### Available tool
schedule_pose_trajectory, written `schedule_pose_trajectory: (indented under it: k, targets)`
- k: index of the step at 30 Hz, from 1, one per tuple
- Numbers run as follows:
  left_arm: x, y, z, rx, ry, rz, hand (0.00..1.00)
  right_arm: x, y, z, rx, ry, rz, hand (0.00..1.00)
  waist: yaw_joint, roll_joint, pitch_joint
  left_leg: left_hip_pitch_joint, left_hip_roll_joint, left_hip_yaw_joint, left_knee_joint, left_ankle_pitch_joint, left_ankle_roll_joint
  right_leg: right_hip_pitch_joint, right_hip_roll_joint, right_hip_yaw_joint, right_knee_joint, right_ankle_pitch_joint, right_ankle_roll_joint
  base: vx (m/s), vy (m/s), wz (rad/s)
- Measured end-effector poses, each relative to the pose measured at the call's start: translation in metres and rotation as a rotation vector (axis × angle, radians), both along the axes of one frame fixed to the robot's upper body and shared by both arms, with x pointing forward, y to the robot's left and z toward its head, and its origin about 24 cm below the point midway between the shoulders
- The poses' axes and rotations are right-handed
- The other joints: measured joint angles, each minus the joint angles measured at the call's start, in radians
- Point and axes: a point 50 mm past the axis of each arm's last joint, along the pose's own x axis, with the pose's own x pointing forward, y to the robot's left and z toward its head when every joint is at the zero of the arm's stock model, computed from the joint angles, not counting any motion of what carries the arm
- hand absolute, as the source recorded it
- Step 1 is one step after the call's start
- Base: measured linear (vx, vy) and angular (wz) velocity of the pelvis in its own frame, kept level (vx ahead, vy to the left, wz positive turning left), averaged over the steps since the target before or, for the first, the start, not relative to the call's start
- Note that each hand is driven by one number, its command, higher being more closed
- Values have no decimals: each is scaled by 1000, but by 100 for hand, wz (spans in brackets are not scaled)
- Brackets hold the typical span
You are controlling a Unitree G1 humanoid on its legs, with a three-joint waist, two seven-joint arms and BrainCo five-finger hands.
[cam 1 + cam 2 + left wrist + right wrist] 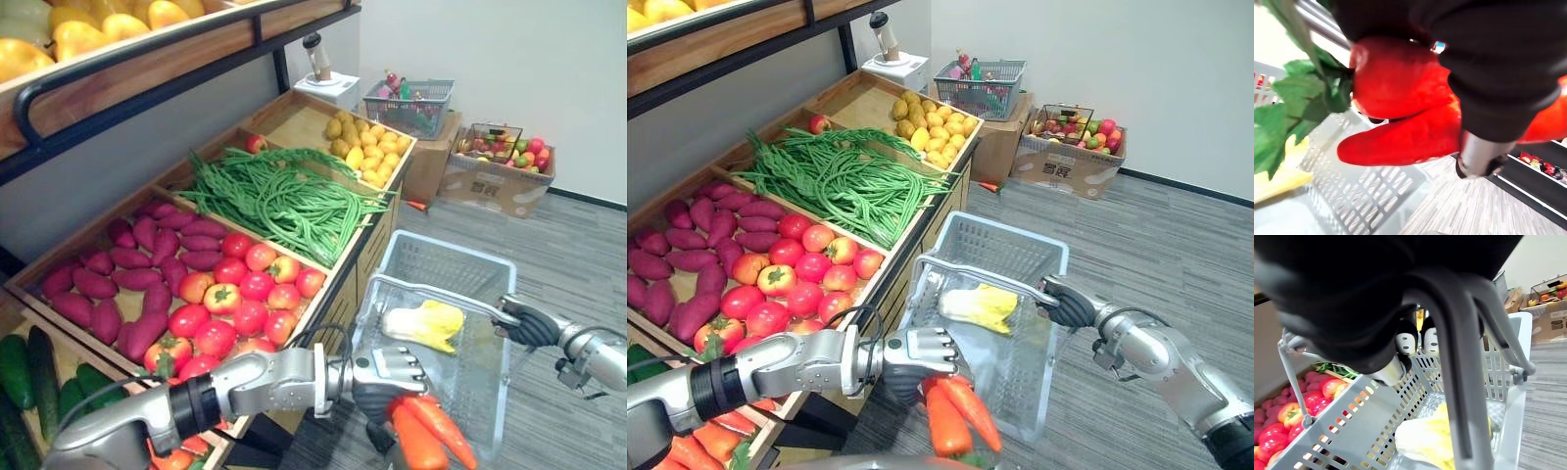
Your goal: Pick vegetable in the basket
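From where I stand, the sloping wooden surface [294, 117] on the left carries trays of produce: dark cucumbers [18, 370] nearest the corner, then purple sweet potatoes [137, 264], red tomatoes [245, 294], a heap of long green beans [284, 201] and, at the far end, a pile of small yellow produce [370, 147]. In front of the tomatoes the left hand [387, 377] reaches across with its fingers clamped round a bunch of orange carrots [426, 436], whose green tops [1298, 98] show in the left wrist view. The carrots hang in that hand at the near end of the grey plastic basket [446, 257], with its mesh just below them. Inside the basket lies a pale yellow leafy vegetable [423, 323]. To the right, the right hand [526, 323] has its fingers curled round the basket's grey handle [431, 291]. Farther back on the grey floor [568, 255] stand a cardboard box [495, 186] of mixed fruit and a grey plastic basket [409, 108] set on another box.
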Motion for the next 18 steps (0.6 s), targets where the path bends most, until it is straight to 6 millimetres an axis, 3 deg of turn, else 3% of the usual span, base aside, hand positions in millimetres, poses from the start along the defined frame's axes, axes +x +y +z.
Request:
schedule_pose_trajectory:
  k: [8,16,17,18]
  targets:
    - [16,-17,-22,52,32,60,100,2,20,1,26,21,95,100,-6,1,-1,-1,1,-1,2,0,0,0,-1,0,0,2,-1,0,0,0]
    - [47,-11,-50,179,-6,223,100,2,25,2,25,35,125,100,-18,1,-3,-18,-1,-2,3,0,0,-19,-1,1,3,3,0,0,0,0]
    - [52,-8,-55,202,-2,256,0,2,27,2,29,39,132,100,-20,1,-3,-18,1,-2,3,0,1,-18,-1,0,1,3,0,0,0,0]
    - [57,-5,-60,228,-9,288,0,1,29,3,47,45,140,100,-22,-1,-2,-18,2,-1,4,-1,2,-18,-1,-1,0,3,0,0,0,0]
